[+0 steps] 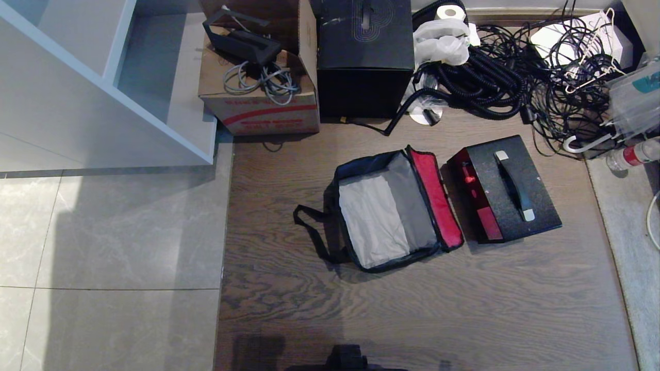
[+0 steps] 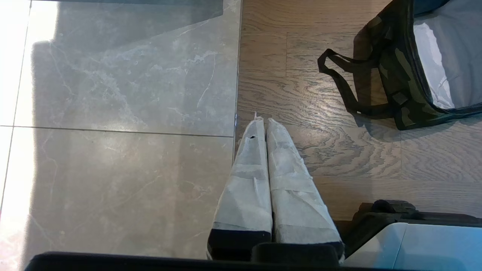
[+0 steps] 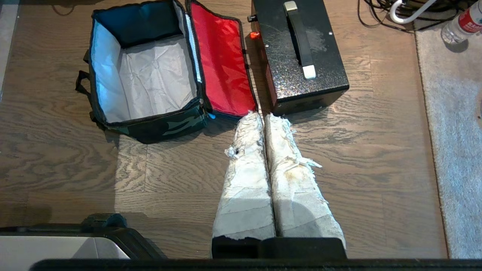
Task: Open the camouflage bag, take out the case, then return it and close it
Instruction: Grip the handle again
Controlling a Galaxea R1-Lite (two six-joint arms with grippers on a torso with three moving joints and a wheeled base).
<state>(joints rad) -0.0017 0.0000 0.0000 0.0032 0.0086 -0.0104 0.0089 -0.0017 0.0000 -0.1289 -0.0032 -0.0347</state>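
The camouflage bag [image 1: 384, 211] lies open on the wood floor, its red-lined lid [image 1: 435, 198] folded out to the right and its grey lining bare and empty. The black speckled case [image 1: 508, 188] stands on the floor just right of the lid, bar handle up. In the right wrist view the bag [image 3: 150, 75] and the case [image 3: 301, 56] lie beyond my right gripper [image 3: 263, 116], which is shut and empty, short of both. My left gripper [image 2: 263, 120] is shut and empty over the floor, with the bag's [image 2: 399, 75] corner and black strap off to one side. Neither arm shows in the head view.
A cardboard box [image 1: 260, 77] with cables and a taller black box [image 1: 365, 56] stand behind the bag. Tangled black hoses and cables [image 1: 515, 67] fill the far right, with a plastic bottle [image 1: 631, 154]. A white shelf unit [image 1: 103, 87] stands at the left over grey tiles.
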